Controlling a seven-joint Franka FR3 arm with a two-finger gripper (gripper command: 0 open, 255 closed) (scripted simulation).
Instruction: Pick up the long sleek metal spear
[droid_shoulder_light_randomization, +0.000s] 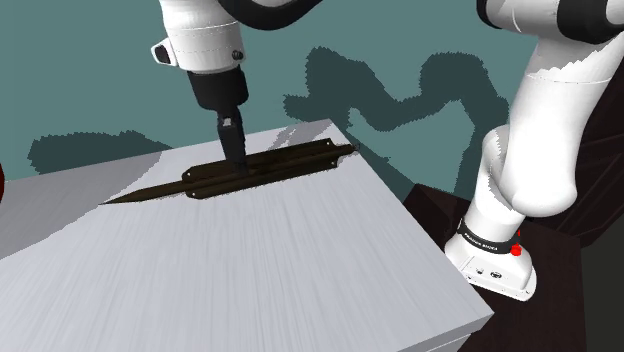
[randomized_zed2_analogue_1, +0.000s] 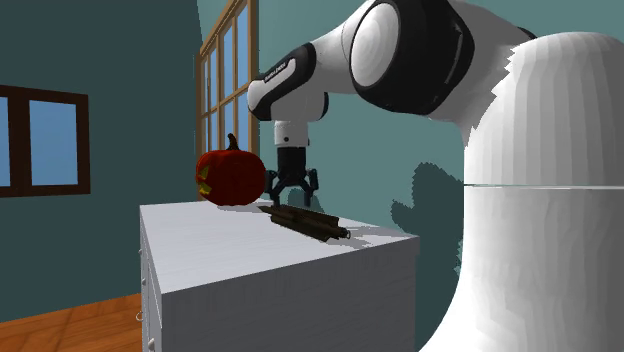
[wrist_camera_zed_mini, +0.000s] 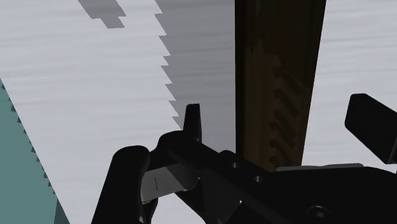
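Two black fingers (wrist_camera_zed_mini: 192, 119) of the all-black claw (randomized_zed2_analogue_1: 290, 192) stand apart, straddling the long dark brown spear (droid_shoulder_light_randomization: 285, 162) without touching it; it lies flat near the pale grey tabletop's (droid_shoulder_light_randomization: 300, 270) far edge.

Pumpkin (randomized_zed2_analogue_1: 231, 178) near spear (droid_shoulder_light_randomization: 290, 160) tip — clear of that end; tabletop (droid_shoulder_light_randomization: 300, 270) beside spear open.

The long dark brown spear (droid_shoulder_light_randomization: 290, 160) looks dull and mottled, closer to stained wood or tarnished metal than to polished steel. The pale grey surface (droid_shoulder_light_randomization: 280, 260) under it is matt, with fine streaks like brushed grain. The black two-finger tool (droid_shoulder_light_randomization: 238, 160) is matt, and the white arm shell (droid_shoulder_light_randomization: 540, 130) is smooth and softly glossy. The far red pumpkin (randomized_zed2_analogue_1: 230, 177) looks smooth and faintly shiny. The orange floor (randomized_zed2_analogue_1: 70, 320) shows wood planks.
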